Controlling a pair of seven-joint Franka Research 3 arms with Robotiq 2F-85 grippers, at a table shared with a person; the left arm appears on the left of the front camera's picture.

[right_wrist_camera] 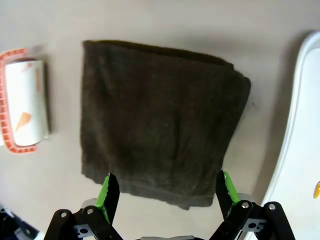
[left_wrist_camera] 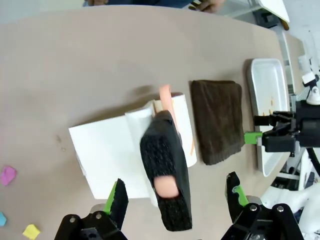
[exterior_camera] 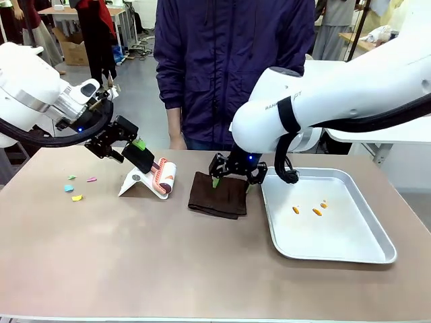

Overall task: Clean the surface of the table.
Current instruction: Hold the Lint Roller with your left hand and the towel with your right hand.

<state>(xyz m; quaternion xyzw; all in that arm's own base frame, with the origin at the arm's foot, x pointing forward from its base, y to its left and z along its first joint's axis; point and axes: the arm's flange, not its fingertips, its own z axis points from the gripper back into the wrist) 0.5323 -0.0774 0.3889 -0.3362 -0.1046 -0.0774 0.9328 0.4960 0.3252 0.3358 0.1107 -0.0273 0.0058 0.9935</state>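
The brownish table (exterior_camera: 135, 262) carries a folded dark brown cloth (exterior_camera: 217, 195) at its middle. My right gripper (exterior_camera: 232, 179) hangs open just over the cloth's near part; in the right wrist view the cloth (right_wrist_camera: 160, 120) lies past the spread gripper (right_wrist_camera: 167, 192). Left of the cloth, a lint roller (exterior_camera: 163, 176) rests on a white stand (exterior_camera: 133, 182). My left gripper (exterior_camera: 139, 152) is open over its black handle (left_wrist_camera: 167, 175). In the left wrist view that handle lies between the fingers of the gripper (left_wrist_camera: 175, 197), with a gap on each side.
A silver tray (exterior_camera: 357, 249) with a few orange bits (exterior_camera: 316, 211) stands at the right, close beside the cloth. Small coloured paper scraps (exterior_camera: 76, 197) lie at the left of the table. A person in a dark blue jacket (exterior_camera: 229, 67) stands at the far edge.
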